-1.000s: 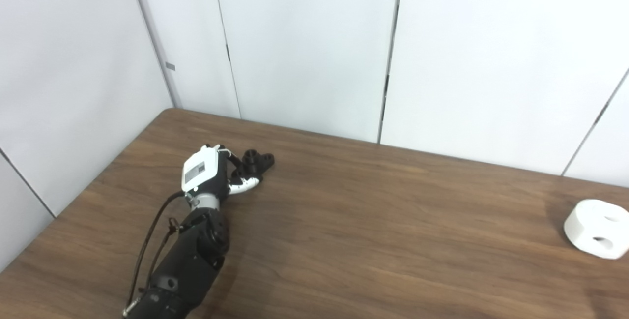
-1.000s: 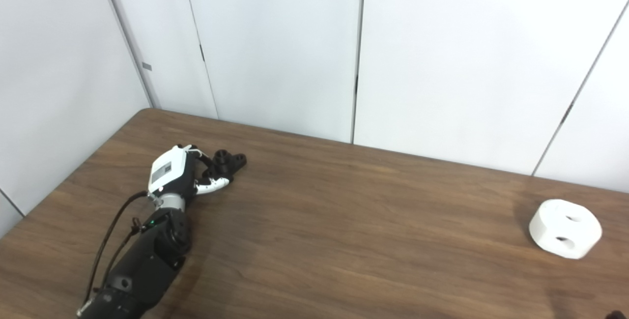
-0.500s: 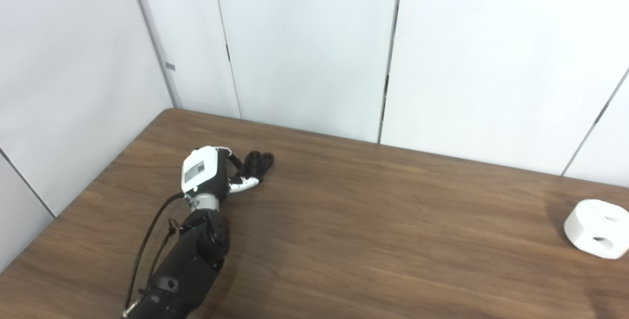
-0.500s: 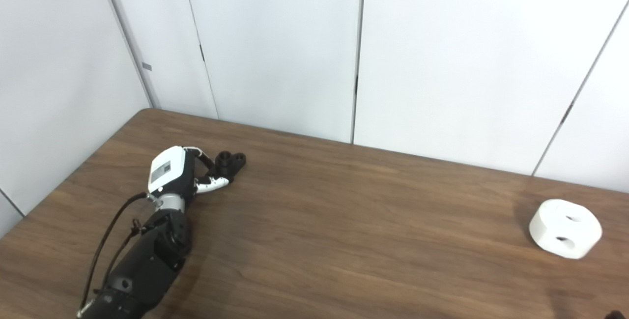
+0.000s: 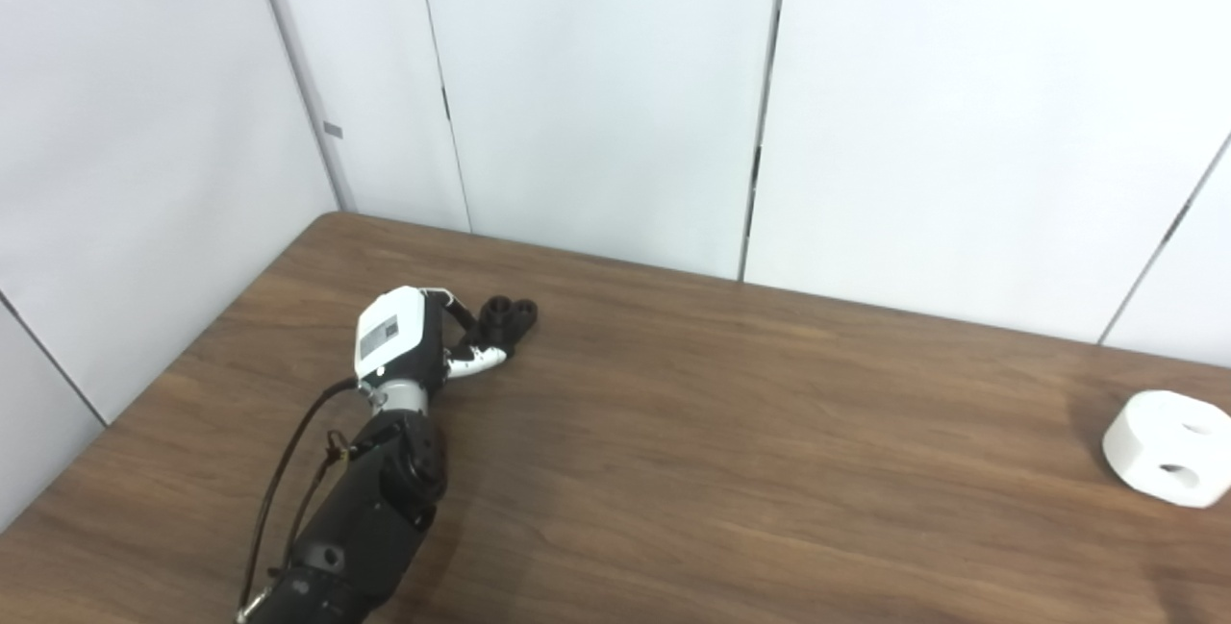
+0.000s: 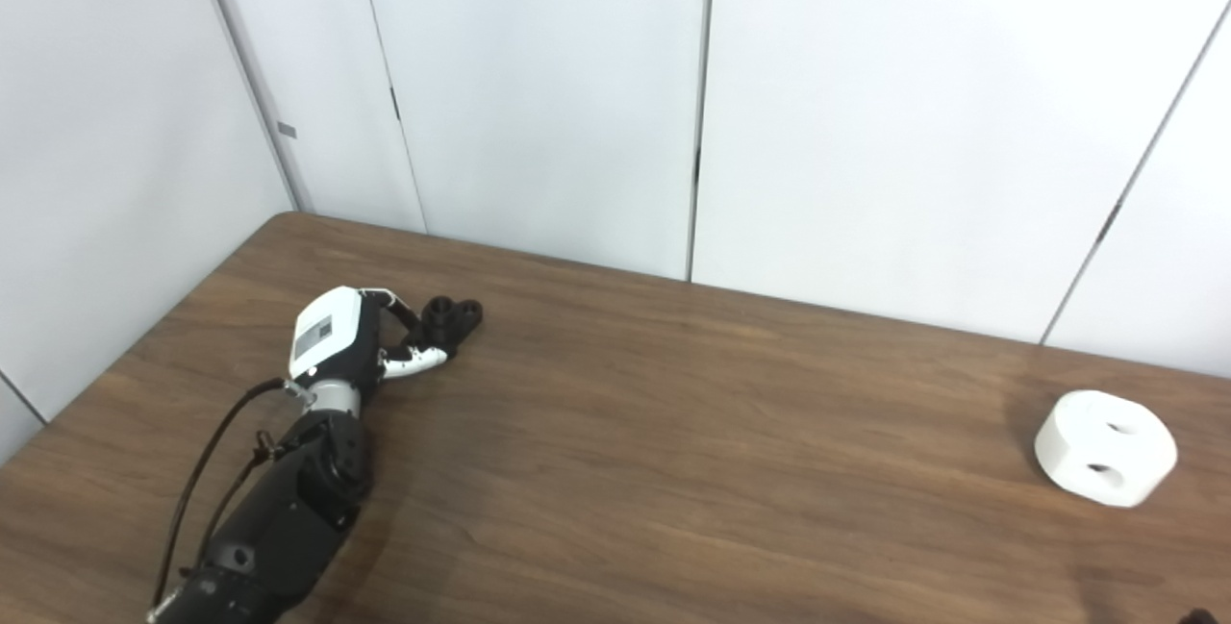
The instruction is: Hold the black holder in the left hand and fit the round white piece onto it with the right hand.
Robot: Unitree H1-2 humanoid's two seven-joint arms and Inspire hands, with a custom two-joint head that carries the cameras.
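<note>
Left hand (image 5: 414,340) lay low on wooden worktop (image 5: 731,432) near far left corner, fingers curled around black holder (image 5: 508,316); whether grip was firm could not be told. Holder rested on worktop, likely for pickup. Round white piece (image 6: 1106,448) sat well apart at right edge, holes facing forward, untouched. Right hand barely in view, state unclear.

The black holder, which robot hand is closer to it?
Left. The left hand is right at the black holder, fingers curled at it. The right hand isn't in view; only a dark speck shows at the bottom right corner.
</note>
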